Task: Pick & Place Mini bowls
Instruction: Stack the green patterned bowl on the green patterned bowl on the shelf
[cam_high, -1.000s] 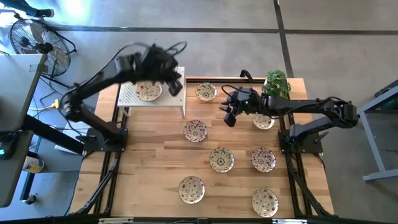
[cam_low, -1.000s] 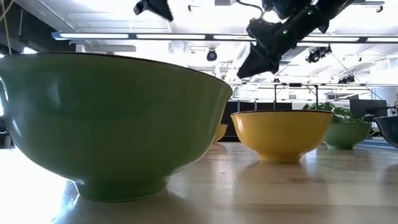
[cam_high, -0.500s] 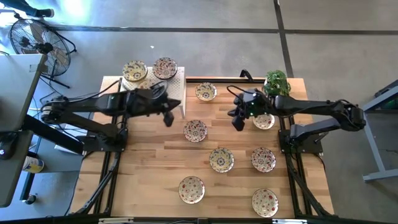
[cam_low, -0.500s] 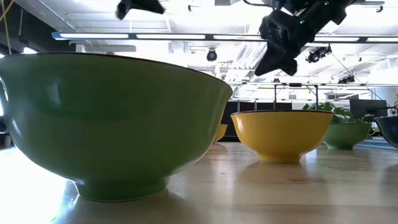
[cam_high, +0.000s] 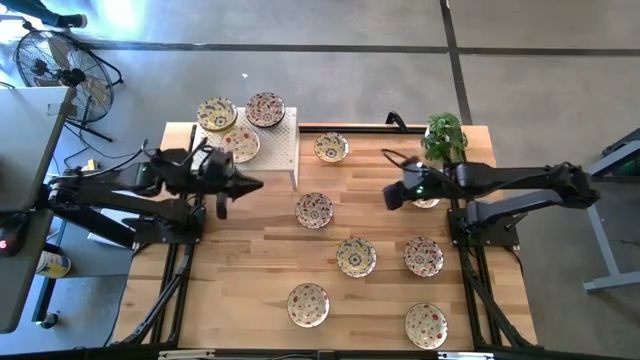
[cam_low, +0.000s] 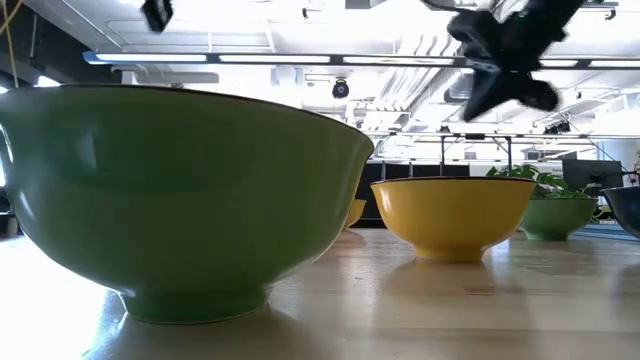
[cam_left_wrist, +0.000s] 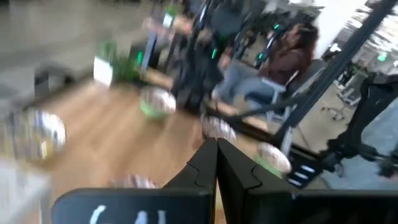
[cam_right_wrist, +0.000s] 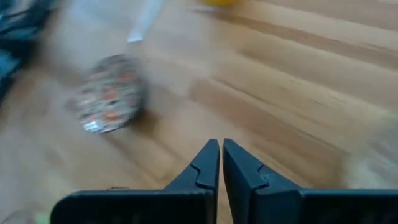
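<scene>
Three mini bowls (cam_high: 240, 143) sit on the white perforated rack (cam_high: 283, 150) at the far left. Several more lie base-down on the wooden table, among them one (cam_high: 314, 210) in the middle and one (cam_high: 331, 148) at the far edge. My left gripper (cam_high: 254, 185) hangs shut and empty in front of the rack; its wrist view shows the shut fingers (cam_left_wrist: 216, 151). My right gripper (cam_high: 389, 196) is shut and empty above the table, beside a bowl (cam_high: 428, 200) partly under its arm. Its wrist view shows a bowl (cam_right_wrist: 111, 101) ahead.
A potted plant (cam_high: 445, 135) stands at the far right corner. In the low view a green-sided bowl (cam_low: 180, 190) and a yellow-sided one (cam_low: 450, 215) stand close to the camera. Bare wood lies between the rack and the middle bowl. A seated person (cam_left_wrist: 286, 59) shows beyond the table.
My left gripper has drawn back from over the rack toward the table's left and near edges and sunk lower, tipping toward level; the bowls on the rack now show uncovered. My right gripper has gone toward the table's right edge and rolled about its own line.
</scene>
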